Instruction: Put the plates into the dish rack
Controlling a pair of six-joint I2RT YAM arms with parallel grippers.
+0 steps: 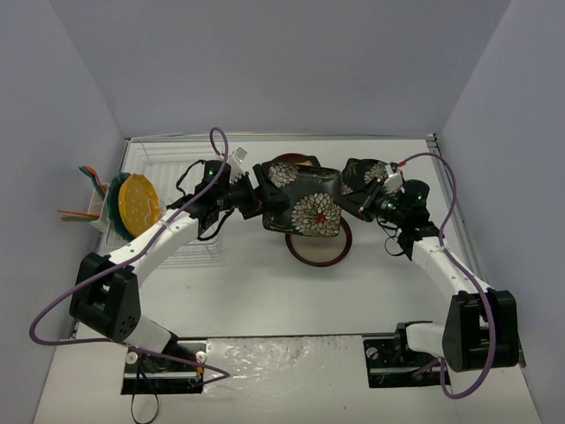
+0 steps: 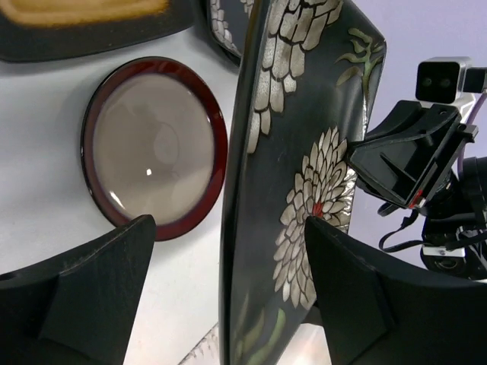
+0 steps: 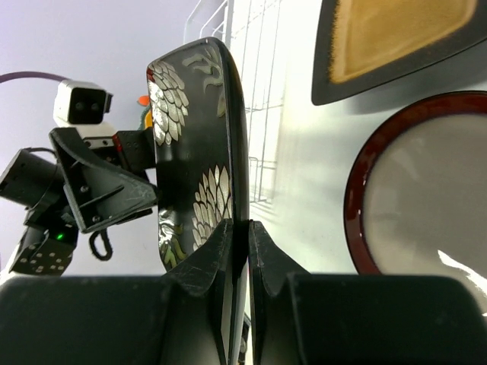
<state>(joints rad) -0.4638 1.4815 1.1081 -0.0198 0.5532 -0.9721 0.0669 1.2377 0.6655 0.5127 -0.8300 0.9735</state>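
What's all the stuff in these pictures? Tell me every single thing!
held flowered plate: one, black with white flowers, up on edge mid-table
second flowered plate: one, same colours, farther right, partly hidden
red-rimmed plate: one, pale centre, flat on the table
square plate: one, black with yellow centre, flat on the table
teal plate: one, standing in the rack
orange-yellow plate: one, standing beside the teal one
dish rack: one, white wire, table's left side
utensil cup: one, white, on the rack's left
table: one, white
left end effector: open, straddling the held plate
right end effector: shut on that plate's edge
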